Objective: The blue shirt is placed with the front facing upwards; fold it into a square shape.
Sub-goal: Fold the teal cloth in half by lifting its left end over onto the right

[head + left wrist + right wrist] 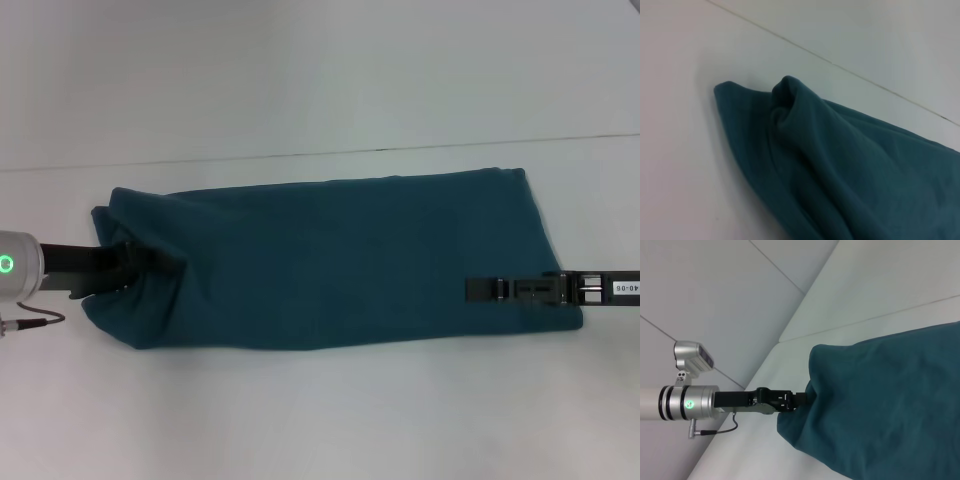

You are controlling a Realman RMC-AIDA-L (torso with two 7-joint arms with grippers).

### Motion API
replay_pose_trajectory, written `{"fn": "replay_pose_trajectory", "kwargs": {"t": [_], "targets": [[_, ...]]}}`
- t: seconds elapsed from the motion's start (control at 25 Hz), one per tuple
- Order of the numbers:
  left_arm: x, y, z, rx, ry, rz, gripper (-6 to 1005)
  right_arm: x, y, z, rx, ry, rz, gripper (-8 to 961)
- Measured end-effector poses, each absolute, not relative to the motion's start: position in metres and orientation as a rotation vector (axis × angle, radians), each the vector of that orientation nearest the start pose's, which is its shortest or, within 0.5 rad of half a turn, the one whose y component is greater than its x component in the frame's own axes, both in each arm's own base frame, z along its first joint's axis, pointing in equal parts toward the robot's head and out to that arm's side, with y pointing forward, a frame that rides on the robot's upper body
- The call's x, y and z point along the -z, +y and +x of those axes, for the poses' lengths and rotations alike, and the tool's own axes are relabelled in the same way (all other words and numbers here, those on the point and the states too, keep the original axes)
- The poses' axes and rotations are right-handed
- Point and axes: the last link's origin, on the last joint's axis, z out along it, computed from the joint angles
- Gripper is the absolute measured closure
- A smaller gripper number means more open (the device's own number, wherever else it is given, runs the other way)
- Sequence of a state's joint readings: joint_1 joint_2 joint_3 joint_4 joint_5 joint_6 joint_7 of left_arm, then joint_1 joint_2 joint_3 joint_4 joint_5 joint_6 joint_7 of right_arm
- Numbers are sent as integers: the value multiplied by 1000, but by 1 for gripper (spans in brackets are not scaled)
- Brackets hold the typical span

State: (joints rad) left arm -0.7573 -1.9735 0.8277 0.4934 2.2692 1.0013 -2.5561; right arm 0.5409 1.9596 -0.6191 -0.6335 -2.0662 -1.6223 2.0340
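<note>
At the shirt's left end, the left gripper [135, 268] reaches in from the robot's left side, its fingertips buried in a bunched fold of the blue shirt [330, 262]. The cloth puckers and lifts slightly around the black fingers, though the tips themselves are hidden, so how far they are parted, and whether they have pinched the fabric, cannot be told. From the right wrist view this same gripper [790, 402] shows as a black finger assembly ahead of a silver cuff with a green light, disappearing into the shirt's [890, 405] end.

On the opposite side, the right gripper [482, 290] is raised over the shirt's right end, pointing inward along the cloth; its black fingers are above the fabric, and whether they are parted or pressed together cannot be made out.

Between the two, the shirt lies folded into a long narrow band on the white table [320, 420], its long axis running left to right across the head view. Only plain teal shows on top. The right end is fairly square-cut and flat. The left end is rumpled, and the left wrist view shows its corner [790, 115] humped up in soft ridges above the tabletop.
</note>
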Motion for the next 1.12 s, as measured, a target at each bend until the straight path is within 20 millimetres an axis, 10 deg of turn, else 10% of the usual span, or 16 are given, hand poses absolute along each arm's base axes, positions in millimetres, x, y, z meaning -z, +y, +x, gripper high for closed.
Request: {"fn": "replay_pose_trajectory", "kwargs": {"t": [0.76,1.12], "targets": [[-27,415,-282,514,-1832,-1994,908,-47,335,285,-727,1510,-2496,149],[-60,391,-309,714,-1904,-1918,910,-48,335,287,-729,1513,-2486,149]]}}
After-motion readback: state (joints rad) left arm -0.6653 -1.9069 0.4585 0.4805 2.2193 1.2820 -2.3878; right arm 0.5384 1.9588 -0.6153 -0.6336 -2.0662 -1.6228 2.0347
